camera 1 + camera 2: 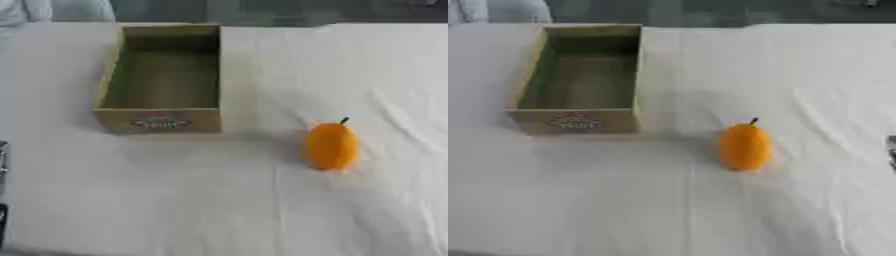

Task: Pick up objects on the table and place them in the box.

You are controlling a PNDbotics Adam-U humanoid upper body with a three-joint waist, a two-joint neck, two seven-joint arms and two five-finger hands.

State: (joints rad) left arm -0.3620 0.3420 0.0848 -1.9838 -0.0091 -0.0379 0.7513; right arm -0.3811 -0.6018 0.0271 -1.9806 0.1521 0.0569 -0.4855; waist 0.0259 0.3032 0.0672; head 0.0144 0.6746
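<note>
An orange fruit point(332, 146) with a short dark stem lies on the white cloth, right of centre. To its upper left stands an open cardboard box point(157, 120) with a label on its front wall; nothing shows inside it. A dark sliver of my left hand point(3, 200) shows only at the left edge of the left eye view, far from the fruit. The right eye view catches a similar thin strip of my right hand point(892, 150) at its right edge, level with the fruit. Neither hand touches anything.
A white cloth point(219, 210) with soft creases covers the whole table. A pale bundle point(52, 10) lies past the far left corner, behind the box. The far edge of the table runs just behind the box.
</note>
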